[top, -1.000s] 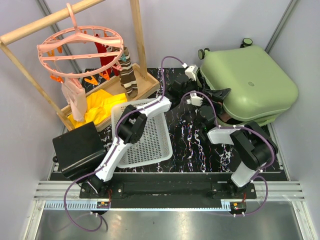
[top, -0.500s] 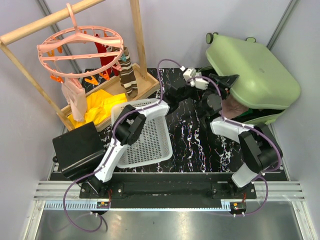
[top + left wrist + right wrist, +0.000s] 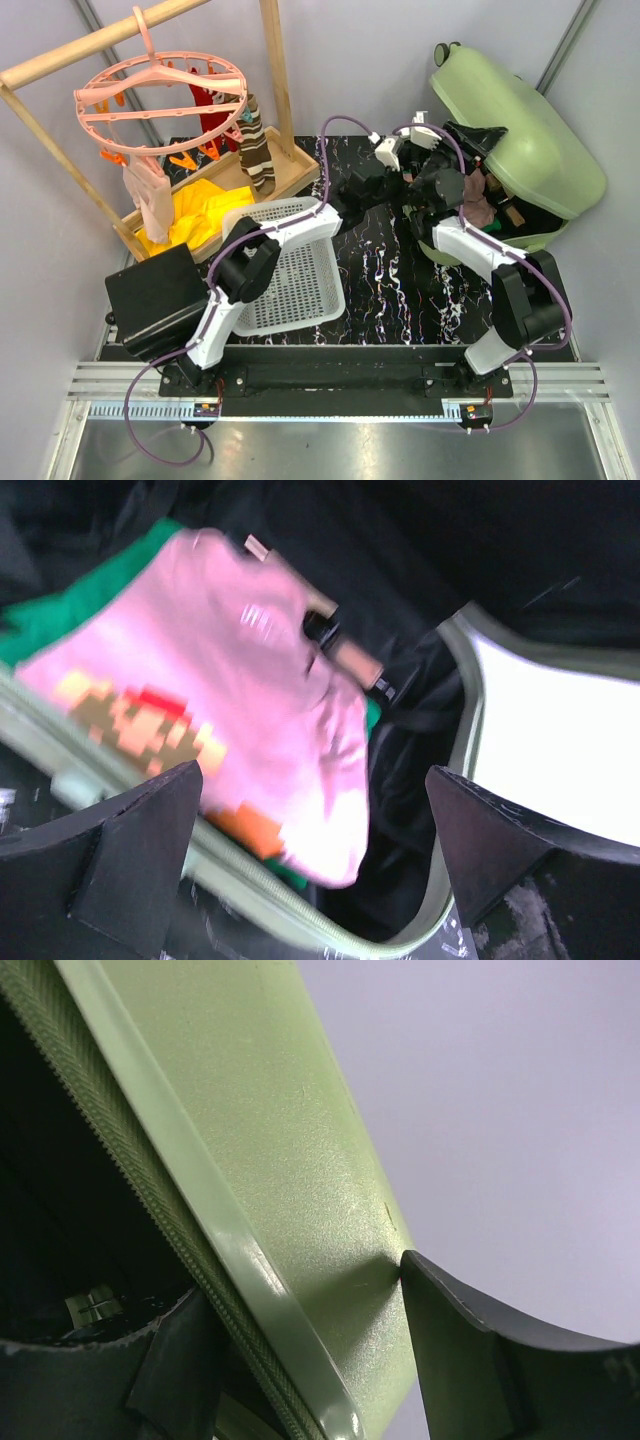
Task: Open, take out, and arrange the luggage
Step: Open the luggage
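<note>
Green luggage (image 3: 530, 120) lid pinched up by R gripper (image 3: 300, 1290); L gripper (image 3: 310, 775) spread over pink top (image 3: 200, 660) inside; basket (image 3: 310, 290) left.

the counter (image 3: 390, 285) was a black slab veined with white, with pale walls at its back and sides. a white perforated basket (image 3: 300, 295) lay left of the middle, its long side running toward the near edge. behind it, at the far left, a shallow wooden tray (image 3: 300, 172) sat at an angle, its near side just beside the basket's far rim. a black case (image 3: 155, 295) sat at the left edge, close beside the basket; how much of it rested on the slab could not be told. the light-green luggage (image 3: 530, 135) filled the far right corner, lower shell on the counter, lid raised.
</note>
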Action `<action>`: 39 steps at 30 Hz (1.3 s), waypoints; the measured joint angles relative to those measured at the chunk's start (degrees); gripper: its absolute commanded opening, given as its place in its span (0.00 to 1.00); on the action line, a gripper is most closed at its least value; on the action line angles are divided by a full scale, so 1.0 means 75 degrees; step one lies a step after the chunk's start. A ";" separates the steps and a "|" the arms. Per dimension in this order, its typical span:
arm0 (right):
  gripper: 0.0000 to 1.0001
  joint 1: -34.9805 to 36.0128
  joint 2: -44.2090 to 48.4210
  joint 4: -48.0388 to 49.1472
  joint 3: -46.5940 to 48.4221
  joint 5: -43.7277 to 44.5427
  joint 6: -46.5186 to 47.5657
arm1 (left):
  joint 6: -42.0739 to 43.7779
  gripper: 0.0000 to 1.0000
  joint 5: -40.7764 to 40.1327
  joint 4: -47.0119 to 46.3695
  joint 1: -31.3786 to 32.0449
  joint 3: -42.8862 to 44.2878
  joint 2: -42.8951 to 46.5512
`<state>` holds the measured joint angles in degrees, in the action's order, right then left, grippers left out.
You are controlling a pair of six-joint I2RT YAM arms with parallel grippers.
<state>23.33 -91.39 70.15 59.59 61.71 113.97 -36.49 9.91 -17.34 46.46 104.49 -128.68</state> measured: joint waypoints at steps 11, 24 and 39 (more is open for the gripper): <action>0.70 -0.0207 0.0428 -0.0766 0.0041 -0.0277 -0.0801 | 0.0012 0.99 -0.0545 0.1139 0.0020 -0.0047 -0.0114; 0.70 -0.0242 0.0571 -0.1259 0.0122 -0.0388 -0.1332 | 0.0195 0.98 -0.0973 0.2165 0.0015 0.0854 -0.0938; 0.71 -0.0268 0.0801 -0.1737 0.0122 -0.0501 -0.1839 | -0.0417 0.31 -0.1236 0.2384 -0.0149 0.1102 -0.1221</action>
<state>21.32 -85.38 57.12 60.51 57.95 100.18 -39.62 0.64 0.54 45.34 112.75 -137.84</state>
